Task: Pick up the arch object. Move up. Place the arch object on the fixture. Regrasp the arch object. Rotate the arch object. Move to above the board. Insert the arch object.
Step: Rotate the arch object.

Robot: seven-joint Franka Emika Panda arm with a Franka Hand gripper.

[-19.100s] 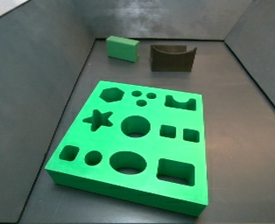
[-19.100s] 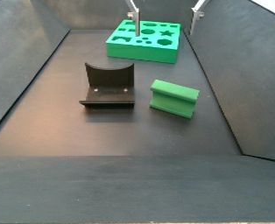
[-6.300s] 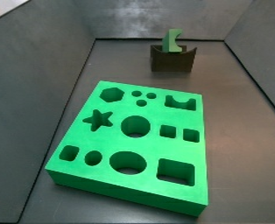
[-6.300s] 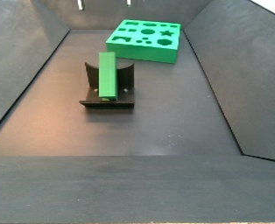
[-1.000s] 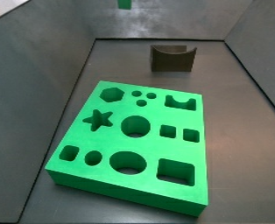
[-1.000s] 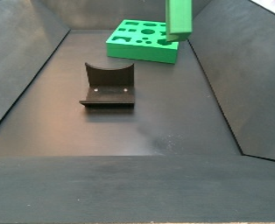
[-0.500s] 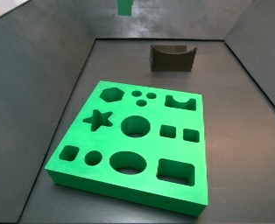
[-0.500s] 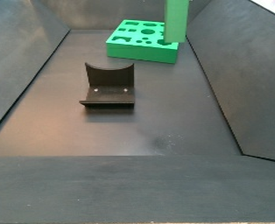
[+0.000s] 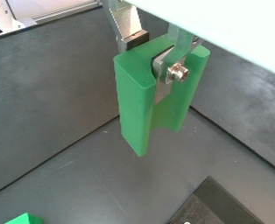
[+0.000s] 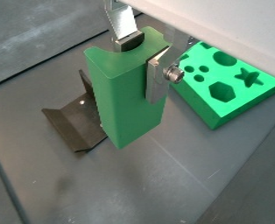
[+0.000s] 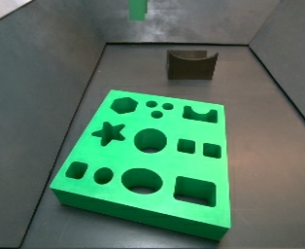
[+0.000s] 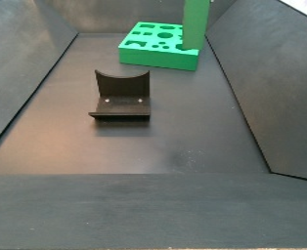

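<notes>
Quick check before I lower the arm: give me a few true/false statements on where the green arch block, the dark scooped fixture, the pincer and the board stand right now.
1. The small bright green arch block is clamped between the flat silver fingers of the pincer. True.
2. The arch block rests in the scoop of the dark brown-black fixture. False: the scoop is empty and the block hangs in the air, off the floor.
3. The arch block hangs with its long side upright. True, in both wrist views.
4. The arch cutout of the large flat green board is already filled. False: all cutouts seen in the side view are open.
5. The fixture stands on top of the board. False: it stands on the dark floor, apart from the board.
</notes>
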